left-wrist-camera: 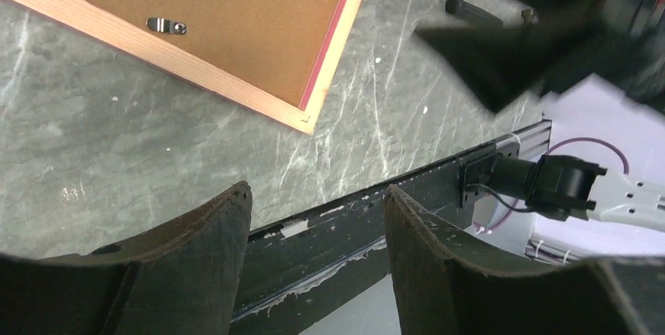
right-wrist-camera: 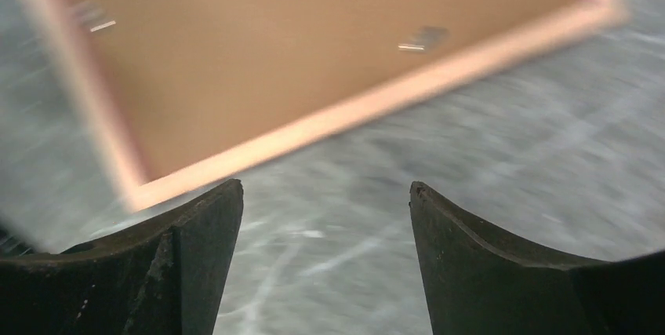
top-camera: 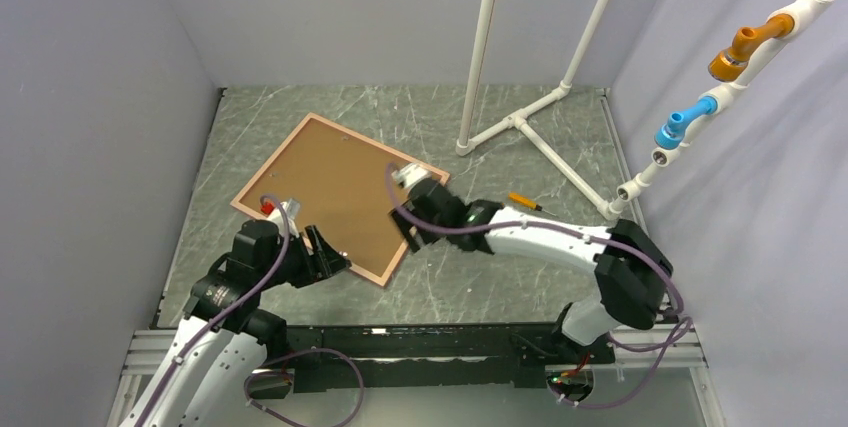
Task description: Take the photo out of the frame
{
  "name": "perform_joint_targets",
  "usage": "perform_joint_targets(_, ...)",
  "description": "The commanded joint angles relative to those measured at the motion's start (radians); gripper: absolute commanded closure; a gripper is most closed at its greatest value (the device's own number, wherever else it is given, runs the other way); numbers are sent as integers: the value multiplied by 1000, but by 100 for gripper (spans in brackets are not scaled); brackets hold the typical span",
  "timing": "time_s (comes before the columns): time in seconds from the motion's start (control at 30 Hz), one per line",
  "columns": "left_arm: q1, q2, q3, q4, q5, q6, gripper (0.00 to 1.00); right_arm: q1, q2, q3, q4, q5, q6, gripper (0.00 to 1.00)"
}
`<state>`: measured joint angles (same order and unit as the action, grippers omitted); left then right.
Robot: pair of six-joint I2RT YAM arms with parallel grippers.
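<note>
The pink frame (top-camera: 272,159) lies face down on the grey marble table, with its brown backing board (top-camera: 335,182) up. The photo is hidden beneath the board. My left gripper (top-camera: 325,252) is open and empty, hovering by the frame's near edge. In the left wrist view (left-wrist-camera: 317,194) the frame's near corner (left-wrist-camera: 306,119) and a metal clip (left-wrist-camera: 166,26) lie ahead of it. My right gripper (top-camera: 408,232) is open and empty beside the frame's right edge. Its blurred wrist view (right-wrist-camera: 325,190) shows the frame border (right-wrist-camera: 376,100) just beyond the fingertips.
A white pipe stand (top-camera: 520,122) stands at the back right. An orange-handled screwdriver (top-camera: 523,201) lies right of the frame. Pipes with blue and orange fittings (top-camera: 685,127) run along the right wall. A black rail (top-camera: 400,332) lines the table's near edge.
</note>
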<state>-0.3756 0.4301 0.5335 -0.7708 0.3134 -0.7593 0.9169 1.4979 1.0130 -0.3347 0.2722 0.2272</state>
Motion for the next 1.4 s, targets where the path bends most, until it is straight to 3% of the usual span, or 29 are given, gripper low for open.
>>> perform_joint_targets(0.0,-3,27,15,10,-40,-74,35,155,73,16,180,-209,-27,21)
perform_joint_targets(0.1,-2,27,3,-6,-67,-141,36,224,116,29,214,-198,-39,18)
perform_joint_targets(0.17,-2,6,-2,-29,-110,-198,36,248,134,24,242,-208,-33,2)
perform_joint_targets(0.33,-3,-55,-50,-3,-193,-317,36,292,204,34,276,-205,-11,6)
perform_joint_targets(0.5,-2,20,-61,-18,-246,-330,37,348,297,119,219,-105,-22,20)
perform_joint_targets(0.63,-2,100,-43,-41,-284,-318,37,377,349,166,192,-59,-46,43)
perform_joint_targets(0.73,-2,133,-31,-78,-310,-340,36,388,377,180,188,-32,-53,54)
perform_joint_targets(1.1,-2,164,-50,-67,-374,-386,35,408,442,198,159,61,-65,55)
perform_joint_targets(1.27,0,197,-31,-75,-405,-431,33,424,460,202,161,69,-59,84)
perform_joint_targets(1.37,12,238,-11,-68,-403,-433,26,439,461,210,157,97,-50,100)
